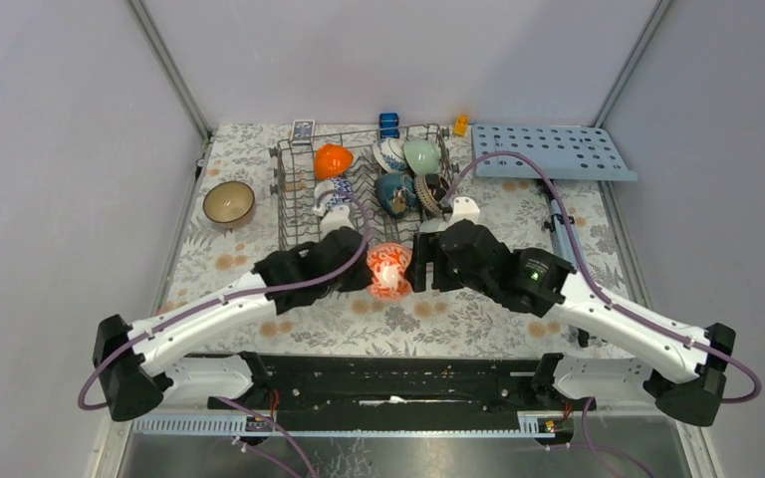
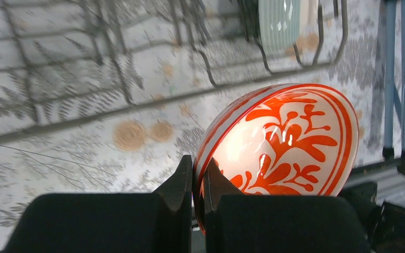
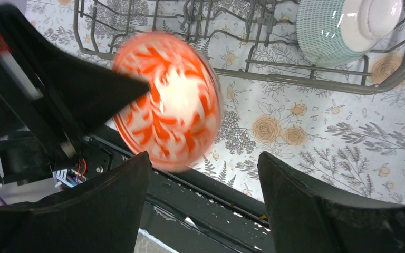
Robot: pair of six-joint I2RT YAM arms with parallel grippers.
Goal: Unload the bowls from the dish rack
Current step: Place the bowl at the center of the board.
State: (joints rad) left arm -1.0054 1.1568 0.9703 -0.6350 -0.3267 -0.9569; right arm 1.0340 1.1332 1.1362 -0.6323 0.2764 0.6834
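The small round red-and-white patterned ceramic bowl hangs on its edge between the two claws, its rim pinched in the left claw. From the left wrist the two black fingers stand together on that thin rim, one on each side, with the bowl's painted inside showing to the right of them. The right claw sits just beside the bowl on the other side. Its jaws stand wide apart with nothing between them. In its own view the bowl hangs ahead and to the left of its fingers, though the blur hides whether it brushes the left one.

Just beyond both claws stands the large rectangular grey wire dish rack. It holds a plain orange bowl, a pale green ribbed bowl, a dark blue bowl, a dark brown bowl and two blue-and-white patterned bowls. Well out to the left of the left claw, a beige-lined brown bowl stands upright on the floral tablecloth. Far beyond the right claw lies a flat light-blue board with holes.
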